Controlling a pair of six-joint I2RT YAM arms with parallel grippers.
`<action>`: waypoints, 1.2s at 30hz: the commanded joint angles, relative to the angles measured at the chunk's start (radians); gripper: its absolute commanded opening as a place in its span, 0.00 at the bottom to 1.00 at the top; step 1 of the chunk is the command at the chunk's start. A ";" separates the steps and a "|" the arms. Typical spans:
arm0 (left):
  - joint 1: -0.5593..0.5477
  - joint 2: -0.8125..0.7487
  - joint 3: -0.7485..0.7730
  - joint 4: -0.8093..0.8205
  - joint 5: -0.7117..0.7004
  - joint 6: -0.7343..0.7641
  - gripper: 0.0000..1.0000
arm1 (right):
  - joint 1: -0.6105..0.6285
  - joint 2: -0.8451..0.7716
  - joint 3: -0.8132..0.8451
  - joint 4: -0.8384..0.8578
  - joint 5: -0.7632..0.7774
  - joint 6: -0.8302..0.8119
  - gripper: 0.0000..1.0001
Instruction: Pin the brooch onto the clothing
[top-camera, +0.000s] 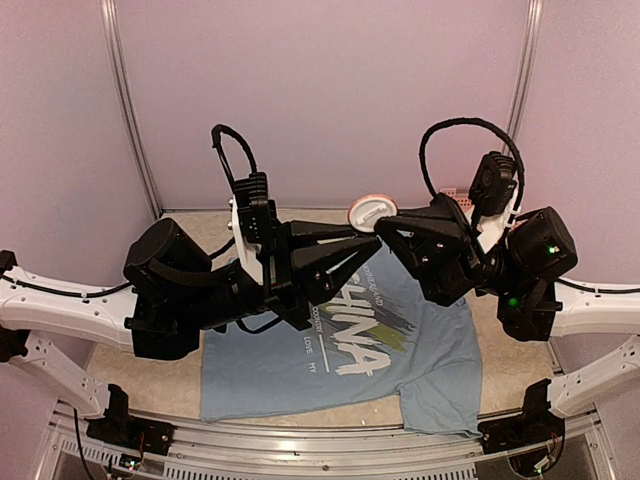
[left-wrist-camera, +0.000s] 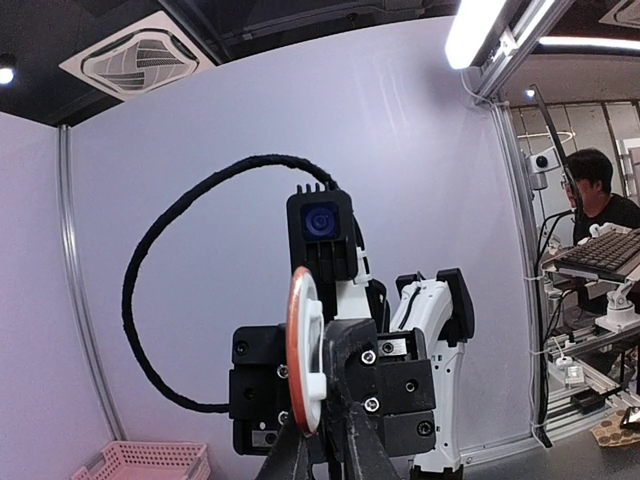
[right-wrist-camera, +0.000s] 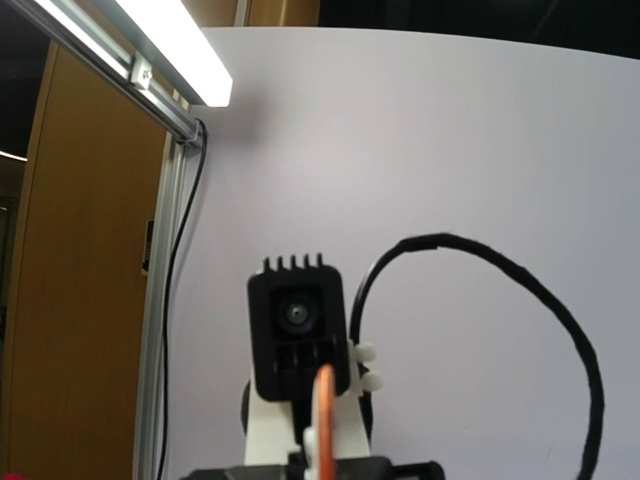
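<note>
The brooch (top-camera: 369, 211) is a round white disc with an orange rim, held in the air above the clothing (top-camera: 300, 365), a light blue T-shirt with white "CHINA" lettering lying flat on the table. My left gripper (top-camera: 374, 240) reaches in from the left. In the left wrist view its fingers (left-wrist-camera: 372, 440) are still slightly open at the edge-on brooch (left-wrist-camera: 303, 350). My right gripper (top-camera: 383, 227) meets it tip to tip from the right. In the right wrist view only the brooch's edge (right-wrist-camera: 323, 425) shows; my right fingers are below the frame.
A pink basket (top-camera: 455, 192) stands at the back right of the table and also shows in the left wrist view (left-wrist-camera: 150, 462). Pale walls with metal posts (top-camera: 130, 110) close in the back and sides. Both arms hover over the shirt's collar area.
</note>
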 joint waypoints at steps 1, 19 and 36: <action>-0.009 -0.006 0.018 0.026 -0.008 0.005 0.12 | 0.014 -0.007 0.008 -0.010 0.025 -0.015 0.00; -0.009 -0.010 -0.005 0.067 -0.085 -0.007 0.00 | 0.013 -0.010 0.015 -0.034 0.031 -0.030 0.00; -0.009 -0.130 0.001 -0.323 -0.315 0.032 0.00 | 0.010 -0.239 0.175 -0.779 0.232 -0.304 0.71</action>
